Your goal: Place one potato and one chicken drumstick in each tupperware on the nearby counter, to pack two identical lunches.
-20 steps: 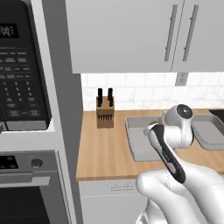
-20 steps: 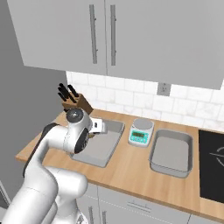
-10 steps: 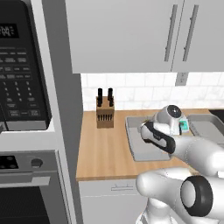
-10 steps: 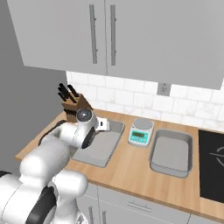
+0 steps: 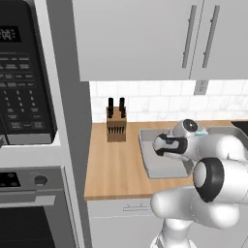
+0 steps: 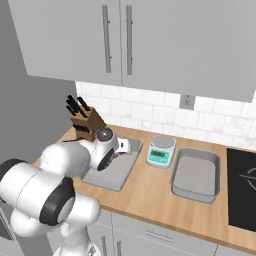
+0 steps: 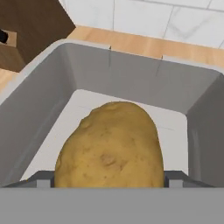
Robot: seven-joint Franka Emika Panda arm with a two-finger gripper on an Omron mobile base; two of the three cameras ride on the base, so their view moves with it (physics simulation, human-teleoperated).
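Observation:
A large brown potato (image 7: 109,148) sits between the fingertips of my gripper (image 7: 109,180), which is shut on it from both sides. The potato hangs low inside the left tupperware (image 7: 131,74), close above its floor. From the base, my gripper (image 6: 119,149) is over the far half of this left tupperware (image 6: 112,172), which is the same container as the tupperware (image 5: 162,167) on the wooden counter (image 5: 111,169). The right tupperware (image 6: 196,175) has nothing in it. The chicken drumstick is out of view.
A white-and-teal digital scale (image 6: 161,150) stands between the two containers. A knife block (image 6: 82,120) is at the back left by the wall. The black cooktop (image 6: 242,182) lies at the right end. A microwave (image 5: 24,72) and an oven (image 5: 34,208) fill the tall unit on the left.
The arm has changed its bend, its elbow swinging forward into view. The hand has stayed over the left tupperware, shifting a little. The jaws have not changed.

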